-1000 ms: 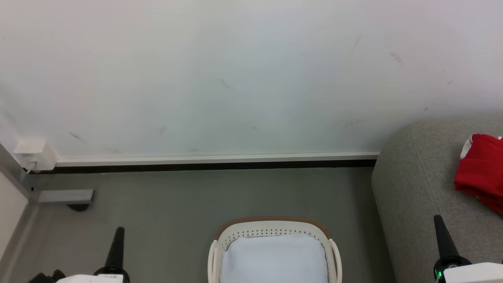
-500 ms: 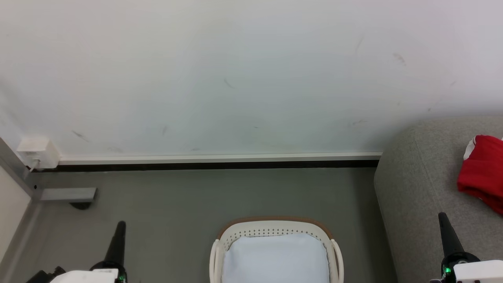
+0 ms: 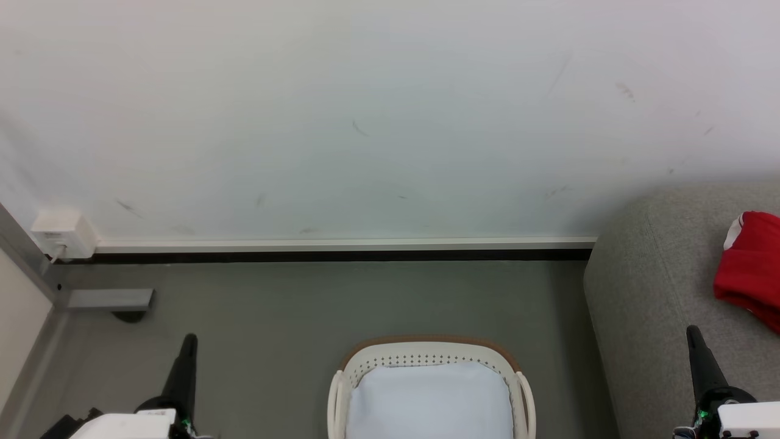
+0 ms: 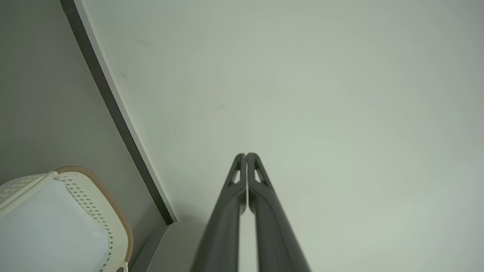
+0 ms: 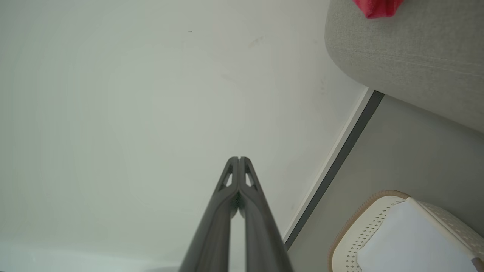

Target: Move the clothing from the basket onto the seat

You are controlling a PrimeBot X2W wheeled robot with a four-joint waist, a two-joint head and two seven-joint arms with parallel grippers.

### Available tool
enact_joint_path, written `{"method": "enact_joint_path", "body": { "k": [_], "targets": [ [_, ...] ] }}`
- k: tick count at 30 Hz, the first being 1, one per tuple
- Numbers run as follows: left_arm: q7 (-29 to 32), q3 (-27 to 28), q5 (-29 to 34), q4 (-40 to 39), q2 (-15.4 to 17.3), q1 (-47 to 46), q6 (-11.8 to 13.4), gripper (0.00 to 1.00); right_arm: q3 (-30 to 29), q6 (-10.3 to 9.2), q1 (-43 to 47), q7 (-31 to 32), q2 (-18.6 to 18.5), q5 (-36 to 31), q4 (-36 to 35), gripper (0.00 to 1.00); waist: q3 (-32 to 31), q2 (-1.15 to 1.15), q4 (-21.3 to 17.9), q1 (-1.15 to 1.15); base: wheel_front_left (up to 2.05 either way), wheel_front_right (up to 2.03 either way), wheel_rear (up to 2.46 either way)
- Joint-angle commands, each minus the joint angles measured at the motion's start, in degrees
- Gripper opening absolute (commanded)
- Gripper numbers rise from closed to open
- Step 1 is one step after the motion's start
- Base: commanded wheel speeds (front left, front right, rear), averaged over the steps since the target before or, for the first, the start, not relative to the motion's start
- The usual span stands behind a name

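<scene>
Since the whole head view has slid slightly rightward over the last second, I put that down to the camera turning. Basket, seat and clothing keep their places relative to one another.

Head view: white perforated plastic laundry basket [image 3: 420,360] with brown woven rim, near centre on the grey floor [image 3: 304,305], short of the pale scuffed wall [image 3: 365,122]. Its white fabric liner [image 3: 429,399] lies bare where it shows; the near end is cut off. Light-grey woven upholstered seat [image 3: 658,292] stands right of the basket, apart from it. Red fabric clothing with a white edge [image 3: 752,262] lies bunched on the seat, far right, well apart from the basket. Left gripper [image 3: 189,347], long dark fingers pressed together, empty, is left of the basket. Right gripper [image 3: 694,338], likewise closed and empty, shows against the seat's left part.

Left wrist view: left gripper [image 4: 246,155] tips meet against the wall, nothing between them. Basket [image 4: 89,202] lies at the picture's lower left, liner [image 4: 49,226] bare.

Right wrist view: right gripper [image 5: 239,158] tips meet, nothing held. Seat [image 5: 408,56] lies beyond with a corner of clothing [image 5: 376,7] on it. Basket [image 5: 359,230] lies at the picture's lower right, liner [image 5: 408,241] bare.

Judgement: nothing was carried in this second. No red shows in the basket, so the transfer looks finished or nearly so, with the near end unchecked.
</scene>
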Motion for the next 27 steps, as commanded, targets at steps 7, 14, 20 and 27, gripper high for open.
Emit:
{"method": "enact_joint_path", "body": {
  "k": [7,14,20,27],
  "targets": [
    [1.0,0.1,-3.7,-0.4,0.5,-1.1,-0.2,0.00,-1.0,-0.10,-0.9,1.0,0.2,3.4,-0.4,0.00,0.0,0.00,0.3,0.00,0.00,0.00,0.00],
    [1.7,0.1,-6.4,-0.4,0.5,-1.5,-0.2,0.00,-1.5,-0.11,-1.1,1.7,0.3,5.8,-0.5,0.00,0.1,0.00,0.5,0.00,0.00,0.00,0.00],
    [2.3,0.1,-8.7,-0.4,0.5,-1.7,-0.3,0.00,-2.0,-0.12,-1.2,2.1,0.4,7.8,-0.5,0.00,0.1,0.00,0.7,0.00,0.00,0.00,0.00],
    [2.4,0.1,-8.8,-0.4,0.5,-1.7,-0.3,0.00,-2.1,-0.12,-1.1,2.3,0.4,7.9,-0.5,0.00,0.1,0.00,0.7,0.00,0.00,0.00,0.00]
  ]
}}
